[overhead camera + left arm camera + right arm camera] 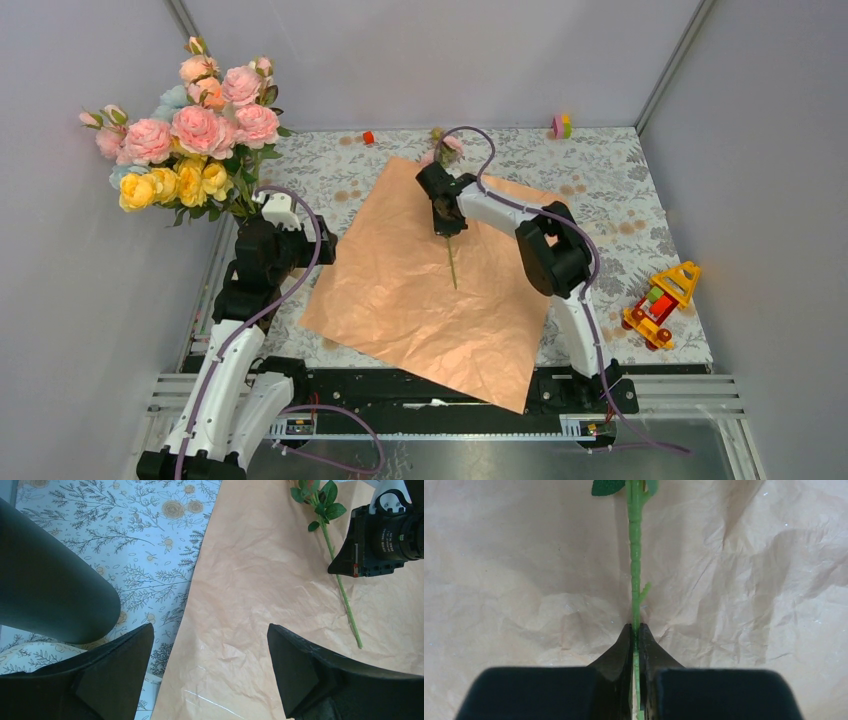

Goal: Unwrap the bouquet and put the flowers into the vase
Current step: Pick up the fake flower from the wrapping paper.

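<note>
Top external view: the paper (430, 300) is spread flat on the desk (620, 190), peach side up, with one corner hanging over the near edge. Most of the flowers (195, 135) stand bunched at the far left corner, with pink heads on top and yellow ones lower left. From here the left arm hides what holds them.

One rose (452, 262) is on the paper, its bare stem pointing toward the arms and its pink head past the paper's far edge. The right hand (445, 215) reaches over the middle of the sheet and sits on this stem about halfway along. In the right wrist view its two fingers are pressed together, with the green stem pinched between their tips just below a small side nub. A leaf shows at the top of that view. Whether the stem lies on the paper or is raised a little off it cannot be told.

The left hand (210, 635) is spread wide with nothing between its fingers. It is above the left edge of the paper, where the sheet meets the desk's flowered cloth. In its wrist view the vase (50, 585) fills the left side, just beside the left finger.

A toy truck (660, 300) is near the desk's right edge. A red block (368, 137) and a pink and green block (561, 126) lie along the far edge.
</note>
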{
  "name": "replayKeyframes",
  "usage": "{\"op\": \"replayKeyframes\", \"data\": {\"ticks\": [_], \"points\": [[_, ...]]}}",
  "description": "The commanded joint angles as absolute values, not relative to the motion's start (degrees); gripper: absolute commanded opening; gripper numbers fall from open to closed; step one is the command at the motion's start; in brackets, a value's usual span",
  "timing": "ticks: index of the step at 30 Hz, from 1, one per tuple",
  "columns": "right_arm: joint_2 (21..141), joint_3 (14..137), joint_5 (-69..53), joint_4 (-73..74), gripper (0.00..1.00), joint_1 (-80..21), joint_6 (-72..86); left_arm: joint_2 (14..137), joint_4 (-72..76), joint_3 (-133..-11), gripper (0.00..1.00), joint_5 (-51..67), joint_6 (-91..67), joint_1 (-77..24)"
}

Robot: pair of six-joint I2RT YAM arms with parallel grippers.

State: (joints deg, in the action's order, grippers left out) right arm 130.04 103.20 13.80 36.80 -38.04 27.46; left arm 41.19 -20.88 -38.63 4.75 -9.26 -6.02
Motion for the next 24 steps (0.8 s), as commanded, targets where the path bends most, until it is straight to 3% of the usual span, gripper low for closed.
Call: {"op": "replayKeyframes", "data": {"ticks": [1,17,24], "points": [[124.9,97.9,14.0,33.4,0.00,-37.4,29.5,40.4,-18.9,-40.6,0.92,4.9,-9.3,-6.2],[89.9,64.8,8.4,-4.1,0.00,-37.2,29.8,43.5,-11.0,-42.9,0.92,23.0,-18.5,-8.1],[77.8,57.4,-7.7,-19.0,0.00,-37.7,26.2,46.5,2.0,-47.5,0.92,35.9,-32.2,-11.1]]}}
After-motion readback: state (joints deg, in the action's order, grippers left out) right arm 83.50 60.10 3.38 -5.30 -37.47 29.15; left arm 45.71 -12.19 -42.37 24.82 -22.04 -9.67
